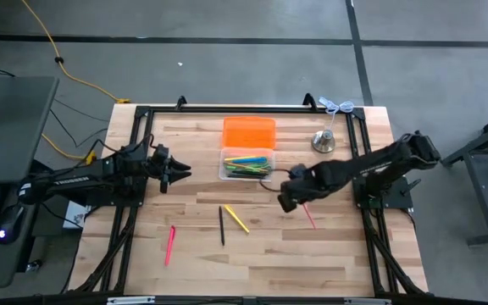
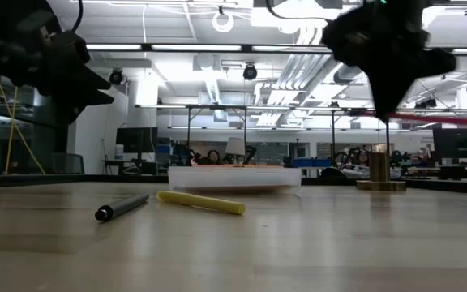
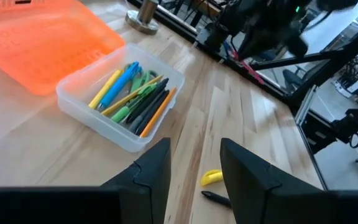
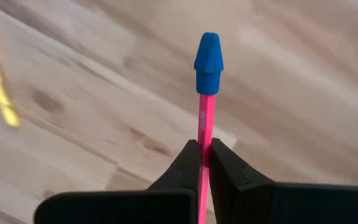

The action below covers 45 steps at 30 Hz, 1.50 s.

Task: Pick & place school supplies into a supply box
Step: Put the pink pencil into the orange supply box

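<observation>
Two fingers of the right gripper pinch a pink pencil near its eraser end, lifted for carrying to the supply box, while the left gripper waits spread.

No legible text (pencil print blurred)

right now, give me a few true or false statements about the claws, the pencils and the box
1. The right claw is shut on a pink pencil with a blue eraser cap. True.
2. The supply box is empty. False: it already holds several pens and markers.
3. The left claw holds the yellow marker. False: it is open and empty; the marker lies on the table.
4. A black pen lies beside the yellow marker. True.
5. The orange piece sits next to the box. True.
</observation>
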Available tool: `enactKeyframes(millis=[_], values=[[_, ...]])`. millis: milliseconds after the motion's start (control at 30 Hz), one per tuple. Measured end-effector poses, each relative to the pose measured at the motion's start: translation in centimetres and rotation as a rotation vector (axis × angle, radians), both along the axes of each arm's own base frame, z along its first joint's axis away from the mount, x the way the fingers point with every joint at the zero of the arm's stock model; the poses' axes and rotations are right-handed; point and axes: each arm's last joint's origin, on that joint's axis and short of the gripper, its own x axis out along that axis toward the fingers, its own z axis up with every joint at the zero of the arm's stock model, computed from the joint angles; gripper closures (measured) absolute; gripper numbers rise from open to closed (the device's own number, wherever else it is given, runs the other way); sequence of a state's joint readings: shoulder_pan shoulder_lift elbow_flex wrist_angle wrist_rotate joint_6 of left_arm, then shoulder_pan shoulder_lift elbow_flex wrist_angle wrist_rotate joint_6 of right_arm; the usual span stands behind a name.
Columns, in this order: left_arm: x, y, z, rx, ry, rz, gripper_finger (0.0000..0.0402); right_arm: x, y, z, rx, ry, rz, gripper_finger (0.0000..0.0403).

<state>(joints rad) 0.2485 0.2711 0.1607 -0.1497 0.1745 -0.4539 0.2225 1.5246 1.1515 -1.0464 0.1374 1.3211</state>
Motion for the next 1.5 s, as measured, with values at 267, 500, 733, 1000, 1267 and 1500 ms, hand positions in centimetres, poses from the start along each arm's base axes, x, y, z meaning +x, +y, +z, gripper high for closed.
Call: enactKeyframes(millis=[267,500,733,1000,1267,1500], values=[[0.1,0.0,-0.8,0.0,-0.014,0.0,0.0234,1.8,-2.7,4.3,-0.083,-0.103,0.075,0.0403],[0.1,0.0,-2.0,-0.03,0.015,0.007,0.0234,2.6,-4.6,7.4,-0.158,-0.18,0.142,0.0403],[0.1,0.0,-2.1,-0.035,0.019,0.008,0.0234,3.1,-5.7,9.3,-0.208,-0.243,0.224,0.0402],[0.1,0.0,-2.1,-0.035,0.019,0.009,0.0234,4.6,-6.1,10.4,-0.209,-0.408,0.424,0.0402],[0.1,0.0,-2.1,-0.035,0.02,0.008,0.0234,6.2,-6.1,11.9,-0.194,-0.658,0.684,0.0402],[0.1,0.0,-2.2,-0.038,0.03,0.008,0.0234,7.0,-6.3,13.2,-0.184,-0.856,0.845,0.0402]])
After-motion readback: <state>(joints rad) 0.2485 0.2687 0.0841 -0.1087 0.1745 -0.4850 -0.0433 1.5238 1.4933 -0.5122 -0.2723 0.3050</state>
